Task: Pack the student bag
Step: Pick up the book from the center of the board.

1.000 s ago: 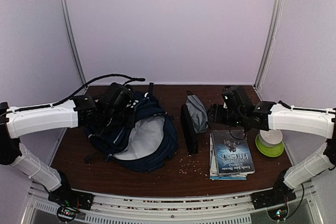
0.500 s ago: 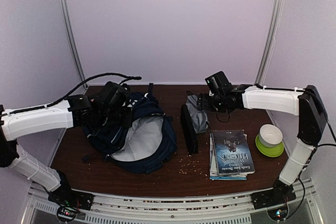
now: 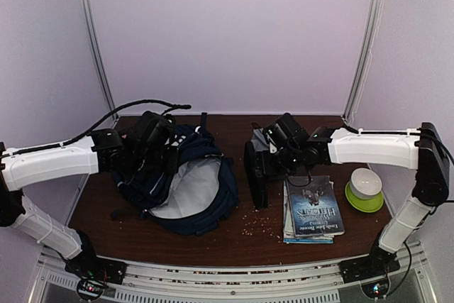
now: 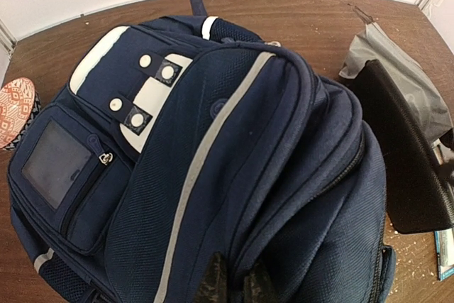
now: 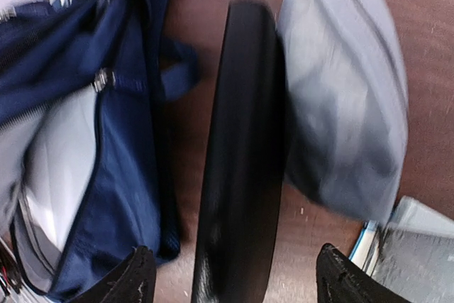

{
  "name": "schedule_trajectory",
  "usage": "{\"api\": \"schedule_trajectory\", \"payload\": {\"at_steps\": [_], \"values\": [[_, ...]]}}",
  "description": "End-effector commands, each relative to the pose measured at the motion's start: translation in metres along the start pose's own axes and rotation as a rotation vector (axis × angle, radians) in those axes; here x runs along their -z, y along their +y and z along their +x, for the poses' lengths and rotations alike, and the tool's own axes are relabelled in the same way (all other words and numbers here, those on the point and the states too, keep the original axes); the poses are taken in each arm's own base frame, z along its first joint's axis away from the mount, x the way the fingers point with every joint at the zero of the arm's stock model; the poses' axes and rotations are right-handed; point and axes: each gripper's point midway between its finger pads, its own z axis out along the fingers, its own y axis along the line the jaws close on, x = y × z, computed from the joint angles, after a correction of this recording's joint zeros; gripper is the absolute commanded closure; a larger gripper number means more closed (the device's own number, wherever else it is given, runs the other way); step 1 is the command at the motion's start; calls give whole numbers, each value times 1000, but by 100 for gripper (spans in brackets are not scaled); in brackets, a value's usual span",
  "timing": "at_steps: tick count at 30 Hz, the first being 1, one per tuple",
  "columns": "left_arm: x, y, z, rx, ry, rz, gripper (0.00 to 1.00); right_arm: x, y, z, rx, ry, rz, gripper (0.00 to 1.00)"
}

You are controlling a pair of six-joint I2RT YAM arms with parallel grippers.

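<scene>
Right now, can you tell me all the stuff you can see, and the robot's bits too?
student bag: one, navy blue with white trim, left side of the table, lying open.
black case: one, black, standing on edge in the middle.
grey pouch: one, grey, right beside the case.
books: small stack, blue covers, front right.
bowl: one, white, on the plate.
plate: one, green, far right.
patterned thing: one, orange and white, left of the bag.
crumbs: many, pale, front middle.
table: one, dark brown.
left arm: one, white, jaws shut on the bag's fabric.
right arm: one, white, jaws open over the case.
</scene>
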Motion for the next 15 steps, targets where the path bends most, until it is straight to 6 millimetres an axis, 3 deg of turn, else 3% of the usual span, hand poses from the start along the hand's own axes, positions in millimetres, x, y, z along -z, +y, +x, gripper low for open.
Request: {"api": "schedule_trajectory", "payload": {"at_steps": [1,8,10,15], "values": [[-1,3,-12,39,-45,-9,100,-3,-11,32,-6,77,52,23],[-9,1,-6,25,-24,-13,100,-3,-10,39,-16,78,52,32],[-11,1,-3,21,-16,-15,100,1,-11,39,-27,79,55,30],[-16,4,4,15,0,-26,100,41,-38,35,-64,4,132,21]]}}
